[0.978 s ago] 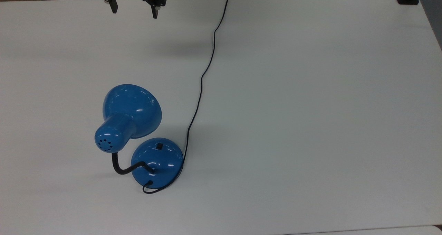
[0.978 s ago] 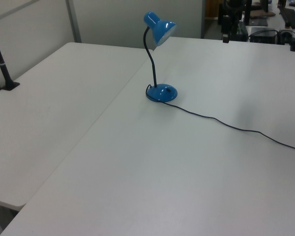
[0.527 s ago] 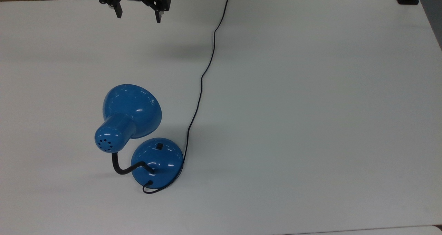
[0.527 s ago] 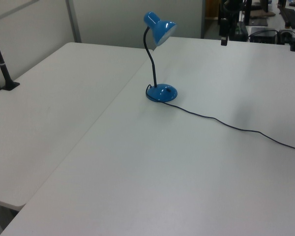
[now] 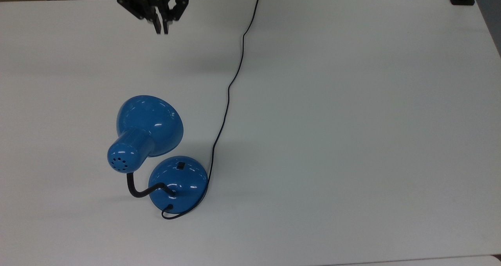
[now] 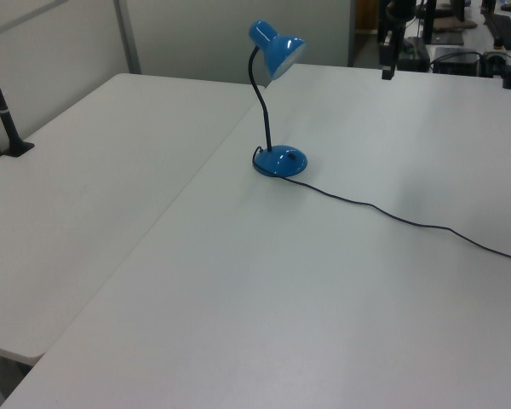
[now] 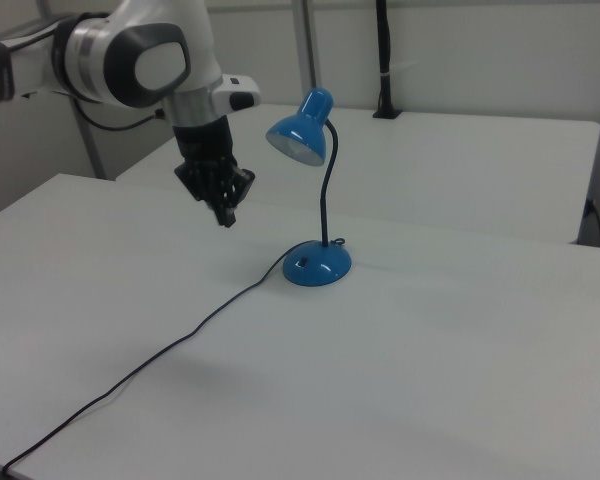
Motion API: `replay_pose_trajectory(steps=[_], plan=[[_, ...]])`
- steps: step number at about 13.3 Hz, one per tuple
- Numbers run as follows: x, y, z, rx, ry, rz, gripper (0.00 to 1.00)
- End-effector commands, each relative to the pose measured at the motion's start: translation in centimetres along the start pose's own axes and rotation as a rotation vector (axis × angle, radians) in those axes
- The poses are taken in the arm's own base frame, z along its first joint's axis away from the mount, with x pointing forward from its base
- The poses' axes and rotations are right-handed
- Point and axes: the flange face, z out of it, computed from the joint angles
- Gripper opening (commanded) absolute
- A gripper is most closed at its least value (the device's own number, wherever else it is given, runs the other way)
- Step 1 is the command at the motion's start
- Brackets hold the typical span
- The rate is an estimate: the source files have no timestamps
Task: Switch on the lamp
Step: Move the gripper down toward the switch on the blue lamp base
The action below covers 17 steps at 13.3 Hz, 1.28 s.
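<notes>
White table (image 5: 352,101) holds the blue lamp (image 5: 150,127) near the top view's lower left. Its black cord (image 5: 229,88) runs to the far edge. High above, well apart, the gripper (image 5: 161,30) hangs with its fingers pinched together on nothing.

You see a glossy blue lamp (image 5: 156,141) — black gooseneck, black cord (image 5: 229,88) — on a plain white table (image 5: 352,121); black fingers (image 5: 158,25).

Shade (image 5: 150,123) overhangs beside switch (image 5: 181,165); cord (image 5: 229,90) alongside.
</notes>
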Motion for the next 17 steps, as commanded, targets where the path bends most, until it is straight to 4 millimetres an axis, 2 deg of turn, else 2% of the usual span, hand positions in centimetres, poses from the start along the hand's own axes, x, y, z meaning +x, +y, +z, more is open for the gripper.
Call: replay_pose_trajectory(steps=[1,2,3,6,8,14,17], plan=[[4.0,-1.5,3.4,-0.002,0.073,-0.022,0.0],[5.0,-1.9,4.6,-0.008,0.099,-0.013,0.0],[6.5,-3.2,6.4,-0.015,0.143,-0.008,0.0],[8.3,-4.0,9.7,-0.021,0.187,-0.01,0.0],[9.6,-5.0,11.1,0.006,0.258,0.028,0.0],[11.7,-4.8,15.3,-0.011,0.394,0.037,0.0],[12.0,-5.0,17.4,-0.014,0.436,0.042,0.0]])
